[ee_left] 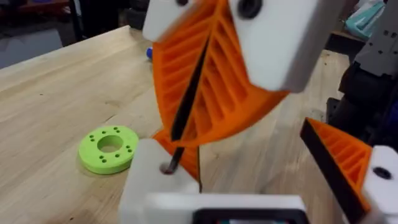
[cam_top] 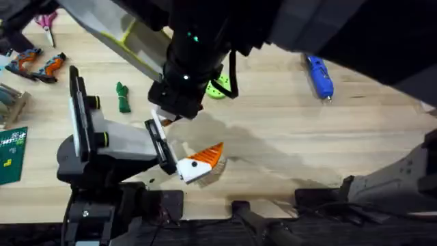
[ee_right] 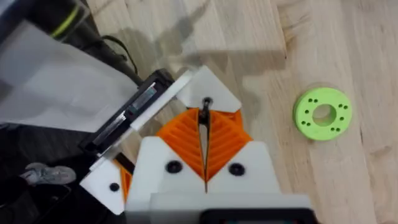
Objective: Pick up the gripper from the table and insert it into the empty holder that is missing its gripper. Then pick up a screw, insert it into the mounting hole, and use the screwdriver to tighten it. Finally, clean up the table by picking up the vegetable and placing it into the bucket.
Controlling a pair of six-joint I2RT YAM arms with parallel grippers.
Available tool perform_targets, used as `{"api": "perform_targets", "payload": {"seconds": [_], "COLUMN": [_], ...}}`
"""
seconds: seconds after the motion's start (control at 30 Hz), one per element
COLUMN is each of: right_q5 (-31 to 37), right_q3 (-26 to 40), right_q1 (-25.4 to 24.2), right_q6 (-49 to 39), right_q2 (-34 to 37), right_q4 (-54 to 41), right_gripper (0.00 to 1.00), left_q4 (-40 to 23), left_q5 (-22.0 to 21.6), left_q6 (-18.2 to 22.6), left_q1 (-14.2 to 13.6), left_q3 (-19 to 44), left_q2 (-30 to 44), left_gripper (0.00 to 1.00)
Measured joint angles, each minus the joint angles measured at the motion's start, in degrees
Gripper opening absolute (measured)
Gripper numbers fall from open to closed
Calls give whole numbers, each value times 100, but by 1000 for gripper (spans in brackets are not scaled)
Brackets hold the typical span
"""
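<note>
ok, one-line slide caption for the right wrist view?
Right gripper pinching a screw over the white holder, green ring nearby.

One blue screwdriver (cam_top: 319, 76) lies on the far right of the table. One dark green vegetable (cam_top: 122, 97) lies at the far left. One bright green ring (ee_right: 322, 114) with holes sits near the middle. One pair of pink-handled scissors (cam_top: 46, 23) lies at the far left corner, and one green circuit board (cam_top: 12, 154) sits at the left edge.
</note>
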Motion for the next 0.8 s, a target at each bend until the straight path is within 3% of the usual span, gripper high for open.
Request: {"api": "perform_targets", "payload": {"seconds": [0.8], "right_q5": [0], "right_q3": [0], "right_q1": [0], "right_q6": [0], "right_q2": [4], "right_q4": [47], "right_gripper": [6], "left_q4": [0], "left_q5": [0], "left_q6": [2], "left_q1": [0], "left_q3": [0], "left_q2": [-2], "left_gripper": [977]}}
